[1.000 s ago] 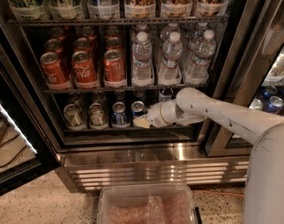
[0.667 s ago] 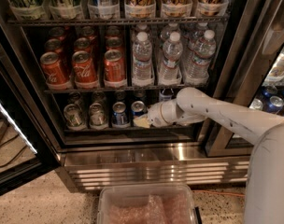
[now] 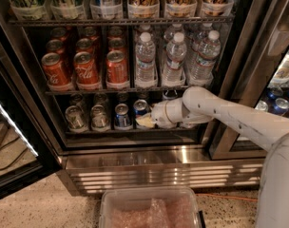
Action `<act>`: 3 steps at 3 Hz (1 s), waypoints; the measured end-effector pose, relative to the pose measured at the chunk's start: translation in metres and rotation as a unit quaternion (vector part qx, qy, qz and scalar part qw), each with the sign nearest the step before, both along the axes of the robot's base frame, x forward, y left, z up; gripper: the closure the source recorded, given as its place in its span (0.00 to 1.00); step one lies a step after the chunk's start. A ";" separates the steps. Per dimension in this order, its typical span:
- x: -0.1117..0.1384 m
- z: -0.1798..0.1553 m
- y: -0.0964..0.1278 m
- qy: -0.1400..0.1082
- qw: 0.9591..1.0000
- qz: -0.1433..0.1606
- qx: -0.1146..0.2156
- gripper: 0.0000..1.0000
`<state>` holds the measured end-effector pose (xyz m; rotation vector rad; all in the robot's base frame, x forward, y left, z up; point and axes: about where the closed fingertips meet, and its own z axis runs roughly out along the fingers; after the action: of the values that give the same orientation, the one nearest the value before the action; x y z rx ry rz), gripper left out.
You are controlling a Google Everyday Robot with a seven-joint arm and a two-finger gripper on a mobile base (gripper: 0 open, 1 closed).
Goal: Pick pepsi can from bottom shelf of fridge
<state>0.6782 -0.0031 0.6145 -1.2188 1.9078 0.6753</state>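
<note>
The fridge (image 3: 135, 161) stands open, with a dark interior and a steel base grille. On its bottom shelf (image 3: 106, 132), a thin wire rack, stand two small blue cans with silver tops. One pepsi can (image 3: 121, 116) stands free. The other blue can (image 3: 140, 107) stands just right of it, its lower part hidden by my gripper. My gripper (image 3: 145, 121) reaches in from the right on the white arm (image 3: 216, 113), at shelf level, right against the front of that second blue can. I cannot tell whether it holds the can.
Two silver-grey cans (image 3: 77, 118) stand left on the bottom shelf. Red Coca-Cola cans (image 3: 87, 70) and water bottles (image 3: 175, 61) fill the shelf above. A clear plastic bin (image 3: 149, 208) sits on the floor in front. The open door (image 3: 11, 127) is at the left.
</note>
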 end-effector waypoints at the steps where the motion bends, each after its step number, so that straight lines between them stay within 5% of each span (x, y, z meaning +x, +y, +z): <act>1: 0.000 0.001 -0.001 -0.002 1.000 0.000 0.001 1.00; 3: -0.005 0.030 -0.013 -0.021 1.000 0.003 0.020 1.00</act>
<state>0.6727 -0.0160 0.6441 -1.2045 1.8500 0.6822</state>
